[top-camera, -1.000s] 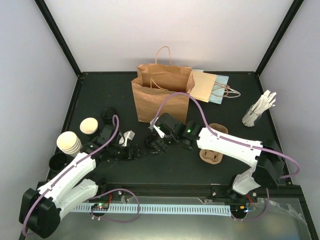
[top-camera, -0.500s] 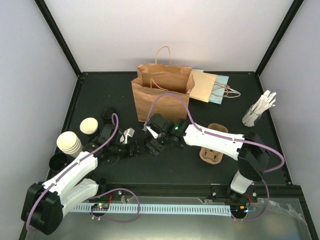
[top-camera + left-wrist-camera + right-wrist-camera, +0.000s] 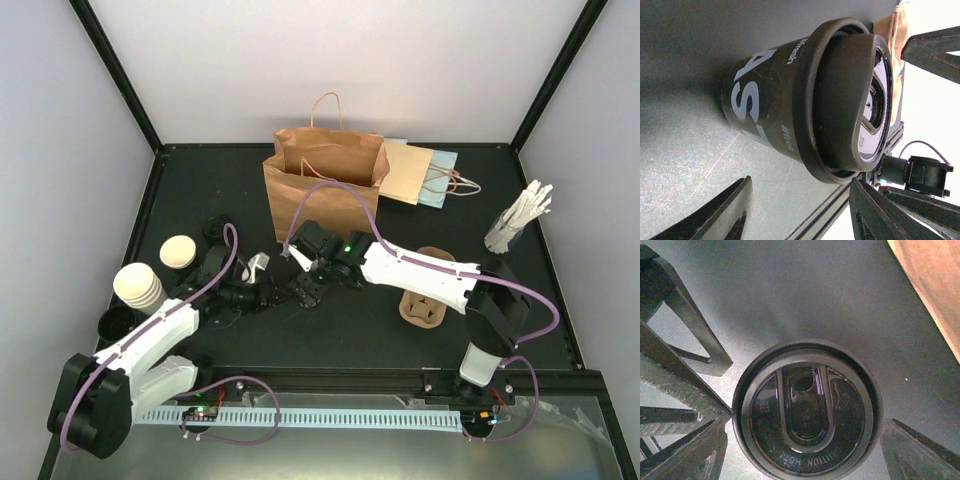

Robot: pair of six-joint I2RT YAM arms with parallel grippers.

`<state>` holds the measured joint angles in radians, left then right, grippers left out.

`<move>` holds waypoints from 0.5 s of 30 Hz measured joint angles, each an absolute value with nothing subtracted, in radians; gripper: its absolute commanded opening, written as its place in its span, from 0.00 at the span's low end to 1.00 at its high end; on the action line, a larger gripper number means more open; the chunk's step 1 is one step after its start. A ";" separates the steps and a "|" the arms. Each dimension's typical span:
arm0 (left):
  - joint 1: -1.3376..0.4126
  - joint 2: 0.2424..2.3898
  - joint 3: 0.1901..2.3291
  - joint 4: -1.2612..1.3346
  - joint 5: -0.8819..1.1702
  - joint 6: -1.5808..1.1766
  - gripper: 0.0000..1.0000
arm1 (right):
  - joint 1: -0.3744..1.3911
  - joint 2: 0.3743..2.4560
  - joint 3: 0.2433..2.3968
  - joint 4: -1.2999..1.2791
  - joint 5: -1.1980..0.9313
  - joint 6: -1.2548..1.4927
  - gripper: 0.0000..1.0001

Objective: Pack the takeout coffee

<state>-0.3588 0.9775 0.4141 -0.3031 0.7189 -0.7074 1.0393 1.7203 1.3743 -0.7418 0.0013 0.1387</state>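
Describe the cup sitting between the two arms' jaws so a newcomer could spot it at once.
Find the standing brown paper bag at the back; just in front, where both sets of jaws meet, stands one cup. Unlike the open cream cups at the left, it has a black lid and a black sleeve with white lettering.

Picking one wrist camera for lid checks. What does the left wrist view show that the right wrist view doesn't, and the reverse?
Only left wrist: the cup side-on, its black side with white lettering, beyond the open left gripper. Only right wrist: the lid face-on, with sip hole and embossed text, flanked by the right gripper, and a bag edge. Both: the same lidded cup on the dark table.
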 measured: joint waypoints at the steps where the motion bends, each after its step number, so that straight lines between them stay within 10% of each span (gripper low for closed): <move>1: -0.358 0.982 0.414 -0.297 0.720 -0.709 0.54 | 1.037 1.724 1.378 -0.743 -0.003 0.135 0.86; 15: -0.353 1.026 0.403 -0.249 0.741 -0.720 0.50 | 1.029 1.768 1.397 -0.767 -0.028 0.095 0.78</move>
<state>-0.3527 1.0256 0.4026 -0.2489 0.7414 -0.7200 1.0290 1.7683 1.3968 -0.7673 -0.0284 0.0948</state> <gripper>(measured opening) 0.504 0.788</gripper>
